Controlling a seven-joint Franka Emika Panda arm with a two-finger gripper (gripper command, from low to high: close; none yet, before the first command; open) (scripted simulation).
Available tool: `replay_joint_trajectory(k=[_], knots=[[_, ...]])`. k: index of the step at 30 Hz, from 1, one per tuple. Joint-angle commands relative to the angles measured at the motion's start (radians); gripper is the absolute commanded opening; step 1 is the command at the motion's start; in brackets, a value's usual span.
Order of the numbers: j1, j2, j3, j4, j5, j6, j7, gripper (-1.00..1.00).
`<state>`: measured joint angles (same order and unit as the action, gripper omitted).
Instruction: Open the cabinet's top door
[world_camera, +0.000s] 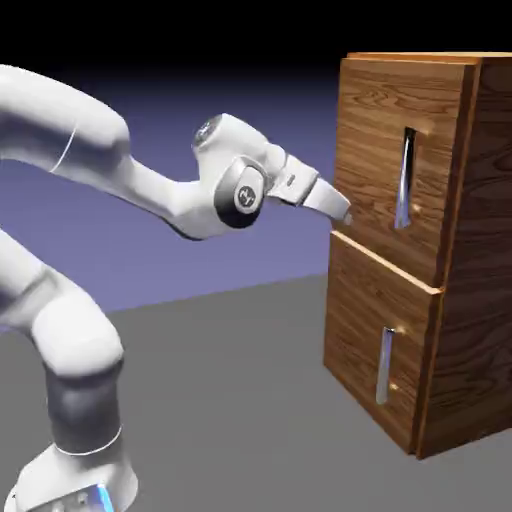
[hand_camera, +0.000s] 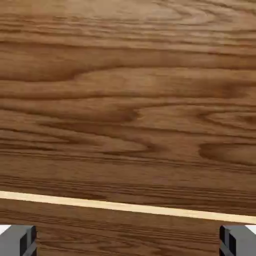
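My gripper, fingertips spread wide with only wood showing between them, points at the closed top door, left of its vertical silver handle.

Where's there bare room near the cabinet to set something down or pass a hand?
Bare: the grey floor between the arm's base and the cabinet; also the air under the wrist, left of the lower door.
Crowded: by the top door, where the open gripper sits close.
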<state>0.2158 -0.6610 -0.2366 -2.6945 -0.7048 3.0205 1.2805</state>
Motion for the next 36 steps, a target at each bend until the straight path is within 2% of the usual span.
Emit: replay_joint_trajectory(k=[1, 36], knots=[[0.013, -0.006, -0.015, 0.007, -0.044, -0.001, 0.033, 0.00], [0.453, -0.202, -0.526, 0.257, -1.566, -0.037, 1.198, 0.00]])
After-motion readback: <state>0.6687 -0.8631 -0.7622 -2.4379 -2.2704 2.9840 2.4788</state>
